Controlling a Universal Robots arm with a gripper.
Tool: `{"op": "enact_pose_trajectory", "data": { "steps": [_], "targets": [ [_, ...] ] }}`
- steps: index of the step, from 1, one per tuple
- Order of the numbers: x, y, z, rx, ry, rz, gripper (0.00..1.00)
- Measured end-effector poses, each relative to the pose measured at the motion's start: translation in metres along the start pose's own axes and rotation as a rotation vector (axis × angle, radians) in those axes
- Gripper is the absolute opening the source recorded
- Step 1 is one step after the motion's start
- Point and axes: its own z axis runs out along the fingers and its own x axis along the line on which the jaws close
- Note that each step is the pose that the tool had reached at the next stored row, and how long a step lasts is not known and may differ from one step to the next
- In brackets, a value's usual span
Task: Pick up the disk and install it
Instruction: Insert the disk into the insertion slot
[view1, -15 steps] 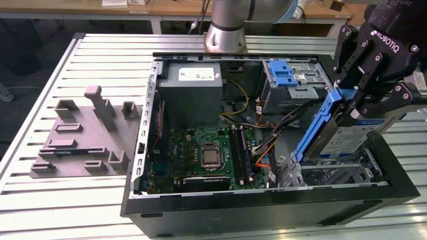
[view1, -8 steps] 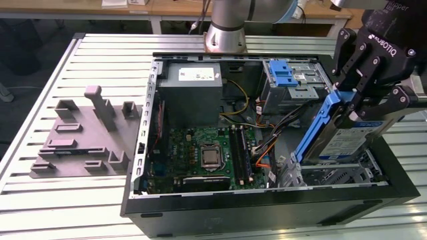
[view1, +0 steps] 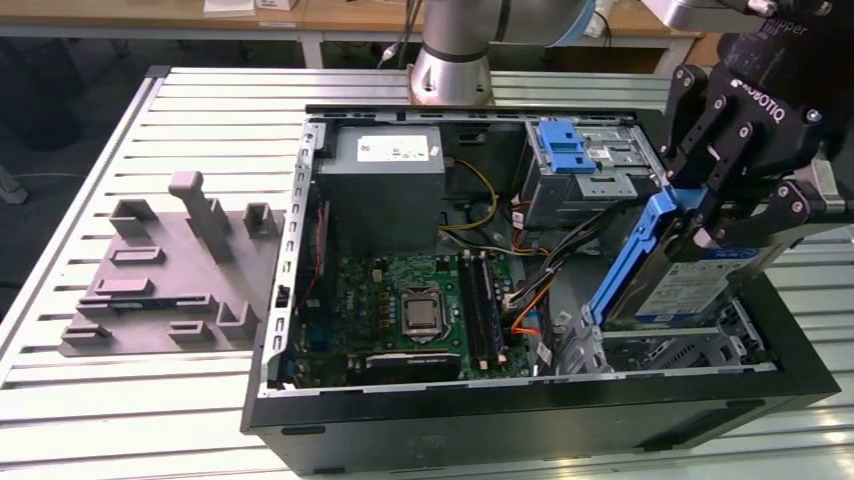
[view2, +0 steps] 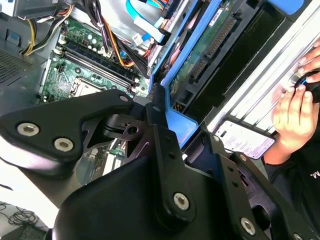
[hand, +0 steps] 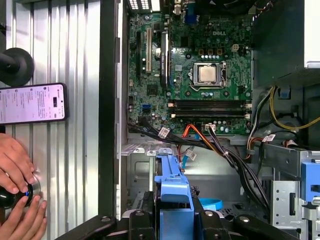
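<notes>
Your claw (view1: 727, 222) is closed tight on the disk (view1: 667, 295), gripping it near its upper end; the disk hangs below the claw, long axis steeply tilted, lower end dipping toward the metal bay (view1: 667, 348) in the case's near corner at the exterior view's right; in the first wrist view its blue carrier edge (hand: 172, 185) runs straight out from between the fingers over that bay; past it lies the motherboard (view1: 414, 300); farther off, the grey holder fixture (view1: 160, 270) sits well apart on the worktop (view1: 134, 400).
</notes>
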Motion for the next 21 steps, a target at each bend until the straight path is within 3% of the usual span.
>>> {"op": "enact_pose_trajectory", "data": {
  "steps": [21],
  "targets": [
    [-0.0005, -0.0002, 0.0129, 0.0, 0.0, 0.0, 0.36]
  ]
}}
